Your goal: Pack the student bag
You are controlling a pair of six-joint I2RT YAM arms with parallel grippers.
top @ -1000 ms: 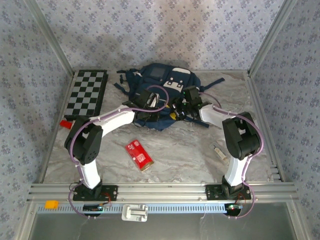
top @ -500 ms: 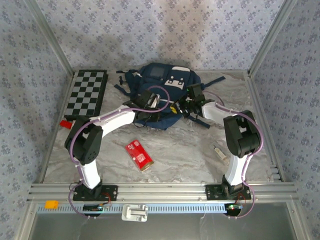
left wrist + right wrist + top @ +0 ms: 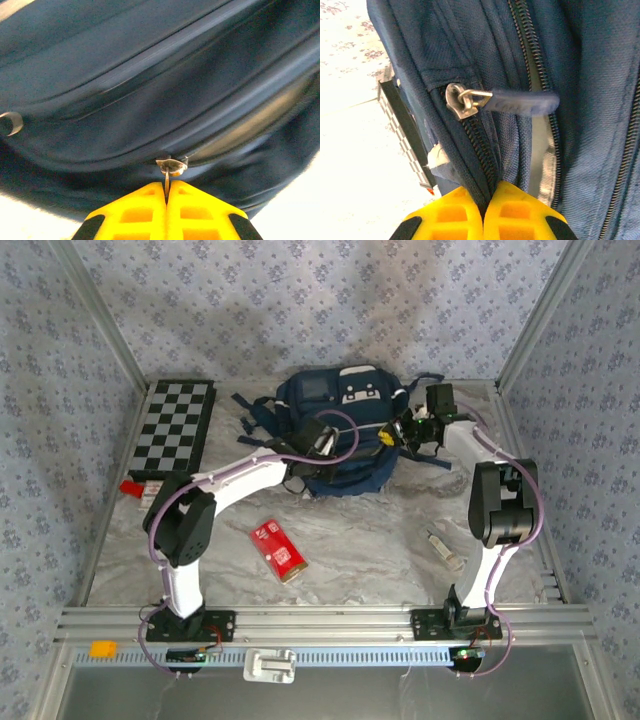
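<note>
The left gripper (image 3: 166, 189) is clenching flat on the metal zip pull (image 3: 170, 167) at the near side of the bag (image 3: 150, 75). The right gripper (image 3: 482, 197) is pinching a fold of bag fabric beside a zip track, and a blue-tabbed pull (image 3: 465, 102) is hanging free just beyond it. As I judge it, a compartment is being opened. The right should be keeping the fabric taut while the left is drawing the pull along the track's curve. Pulling away from the track is risking the thin tab slipping out.

On the marbled table (image 3: 350, 530), a red box (image 3: 278, 548) is lying nearest, left of centre, with a small pale object (image 3: 443, 548) off to the right. Farther back, a checkerboard (image 3: 175, 425) is lying at the left. The bag is sitting at the far middle of the table, close to the back wall. Blue patterned walls (image 3: 300, 300) are closing in three sides.
</note>
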